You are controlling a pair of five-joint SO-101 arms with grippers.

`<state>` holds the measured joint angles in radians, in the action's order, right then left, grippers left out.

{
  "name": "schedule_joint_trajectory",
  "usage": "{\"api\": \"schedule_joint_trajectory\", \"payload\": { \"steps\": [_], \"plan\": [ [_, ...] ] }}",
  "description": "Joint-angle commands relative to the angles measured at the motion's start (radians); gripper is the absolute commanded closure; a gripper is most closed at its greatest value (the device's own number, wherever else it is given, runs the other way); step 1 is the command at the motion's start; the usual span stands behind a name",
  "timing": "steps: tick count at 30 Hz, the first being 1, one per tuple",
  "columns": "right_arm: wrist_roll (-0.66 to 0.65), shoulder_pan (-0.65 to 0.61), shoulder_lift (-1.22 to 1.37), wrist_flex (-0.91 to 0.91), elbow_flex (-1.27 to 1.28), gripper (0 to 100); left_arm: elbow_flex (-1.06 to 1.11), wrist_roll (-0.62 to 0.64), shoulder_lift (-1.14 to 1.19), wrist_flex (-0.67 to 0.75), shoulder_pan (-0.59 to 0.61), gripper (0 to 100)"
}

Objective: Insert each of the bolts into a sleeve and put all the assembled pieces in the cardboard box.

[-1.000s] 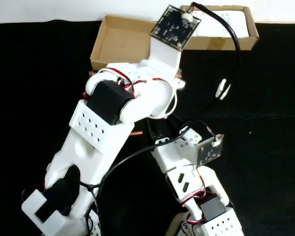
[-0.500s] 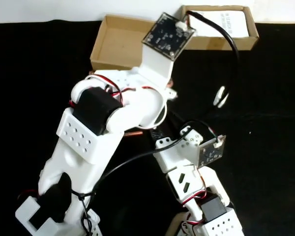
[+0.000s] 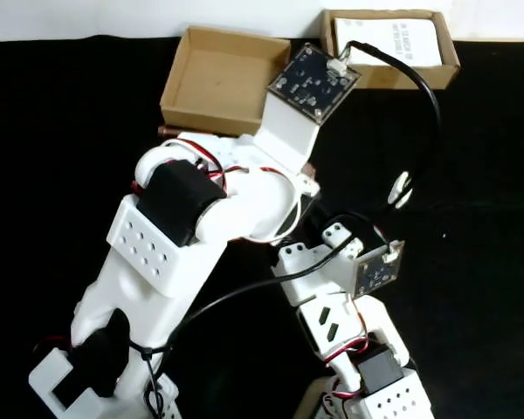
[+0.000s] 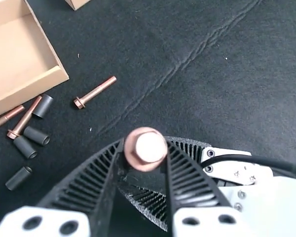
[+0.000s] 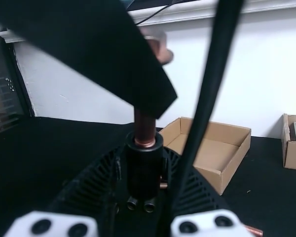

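- left end effector (image 4: 144, 154) opens around bolt (image 4: 145, 147) just under head, shank pointing down
- right end effector (image 5: 144, 173) clamps black sleeve (image 5: 144, 163) upright, directly below
- axes in line, shank tip inside sleeve mouth, head well above
- likely next: left end effector lets go of bolt
- cardboard box (image 3: 217, 83) beyond both arms
- loose bolts (image 4: 94, 92), loose sleeves (image 4: 37, 134) on desk (image 4: 212, 74) beside box

This is a small robotics lab or hobby workbench. A tabletop (image 3: 52, 192) under black cloth stands against a plain white wall (image 5: 266, 64). The white plastic arms (image 3: 157, 262) carry a bare camera board (image 3: 314, 81) and a loose cable (image 3: 432, 105). Beyond the fingers (image 4: 89, 175) lie open cardboard boxes (image 3: 211, 87), with loose bolts (image 4: 94, 92) and sleeves (image 4: 43, 105) scattered on the cloth.
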<state>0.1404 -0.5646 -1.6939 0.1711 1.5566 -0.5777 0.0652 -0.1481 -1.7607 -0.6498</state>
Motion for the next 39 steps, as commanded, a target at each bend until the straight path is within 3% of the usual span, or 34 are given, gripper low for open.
{"api": "schedule_joint_trajectory", "payload": {
  "steps": [1,8,11,20,23,29,39],
  "plan": [
    [-0.035,0.004,-0.018,-0.002,-0.058,97.6,0.001,0.002,-0.004,0.000,0.004,85],
    [-0.040,0.004,-0.012,-0.002,-0.058,97.6,0.079,0.028,-0.005,0.000,0.021,81],
    [-0.040,0.004,-0.012,-0.005,-0.058,97.6,0.074,0.092,-0.004,0.002,0.070,78],
    [-0.041,0.010,-0.007,-0.031,-0.064,99.2,0.047,0.094,-0.056,0.002,0.222,78],
    [-0.041,0.070,0.022,-0.139,-0.065,99.2,0.022,0.092,-0.093,0.003,0.294,83],
    [-0.037,0.133,0.351,-0.272,-0.252,99.2,0.024,0.084,-0.196,0.003,0.458,93],
    [-0.038,0.140,1.067,-0.460,-0.680,99.2,0.104,-0.117,-0.430,0.000,0.633,97]
  ]
}}
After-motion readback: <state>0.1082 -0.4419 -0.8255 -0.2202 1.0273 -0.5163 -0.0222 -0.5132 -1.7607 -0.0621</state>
